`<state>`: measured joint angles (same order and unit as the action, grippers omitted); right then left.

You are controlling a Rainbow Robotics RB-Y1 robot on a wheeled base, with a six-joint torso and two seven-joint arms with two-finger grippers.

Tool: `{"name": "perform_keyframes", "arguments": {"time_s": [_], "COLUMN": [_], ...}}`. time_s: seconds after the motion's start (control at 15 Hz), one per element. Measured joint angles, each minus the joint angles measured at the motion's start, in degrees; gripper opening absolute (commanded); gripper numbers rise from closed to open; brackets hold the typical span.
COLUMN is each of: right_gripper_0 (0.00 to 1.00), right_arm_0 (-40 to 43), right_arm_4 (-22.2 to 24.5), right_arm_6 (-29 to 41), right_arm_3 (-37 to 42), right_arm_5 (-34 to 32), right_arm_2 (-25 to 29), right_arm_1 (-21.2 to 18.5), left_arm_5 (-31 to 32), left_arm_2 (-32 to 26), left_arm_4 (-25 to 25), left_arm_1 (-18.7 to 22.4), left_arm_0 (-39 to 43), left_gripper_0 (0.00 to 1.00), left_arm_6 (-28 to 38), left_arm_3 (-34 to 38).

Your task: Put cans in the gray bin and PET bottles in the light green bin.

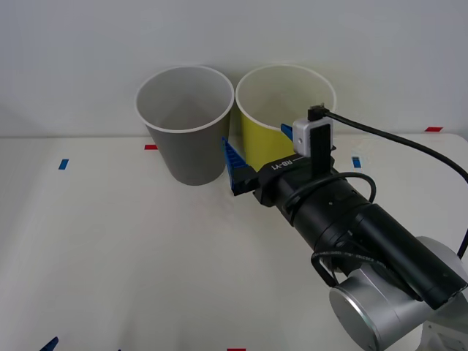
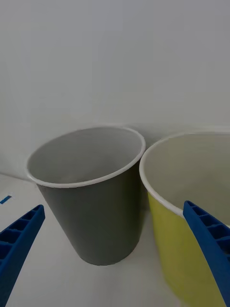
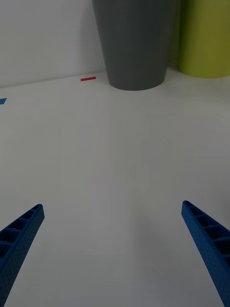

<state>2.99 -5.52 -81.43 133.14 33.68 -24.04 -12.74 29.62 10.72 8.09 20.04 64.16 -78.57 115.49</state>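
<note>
On the front view I have the gray bin [image 1: 185, 124] and the light green bin [image 1: 281, 110] standing side by side at the far edge of the white table [image 1: 117, 256], gray on the left, their rims nearly touching. My right arm reaches in from the near right, and the right gripper [image 1: 262, 152] sits raised in front of the green bin, between the two bins' near sides. Its blue fingers [image 1: 232, 162] are spread wide with nothing between them. A blue tip of the left gripper [image 1: 48, 344] pokes in at the near left edge.

On the right wrist view both fingers stand far apart and hold nothing; the gray bin [image 2: 93, 192] and the green bin [image 2: 191, 230] lie just ahead, both interiors whitish.

On the left wrist view the left gripper [image 3: 112, 249] is low over the bare table, wide open and empty, well short of the two bins. A red tape mark [image 3: 88, 78] lies near the gray bin's base.

I cannot see the can in any view.
</note>
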Motion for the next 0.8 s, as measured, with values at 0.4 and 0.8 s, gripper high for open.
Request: {"name": "perform_keyframes", "arguments": {"time_s": [0.4, 0.8], "right_gripper_0": [1.0, 1.0], "right_arm_0": [8.79, 14.21], "right_arm_4": [3.99, 9.41], "right_arm_6": [-0.33, 0.86], "right_arm_3": [2.59, -12.54], "right_arm_5": [-2.9, -31.08], "right_arm_2": [-0.42, -0.14], "right_arm_1": [1.94, 4.93], "left_arm_5": [0.0, 0.0], "left_arm_2": [0.0, 0.0], "left_arm_4": [0.0, 0.0], "left_arm_1": [0.0, 0.0], "left_arm_0": [0.0, 0.0], "left_gripper_0": [1.0, 1.0], "left_arm_6": [0.0, 0.0], "left_arm_3": [0.0, 0.0]}}
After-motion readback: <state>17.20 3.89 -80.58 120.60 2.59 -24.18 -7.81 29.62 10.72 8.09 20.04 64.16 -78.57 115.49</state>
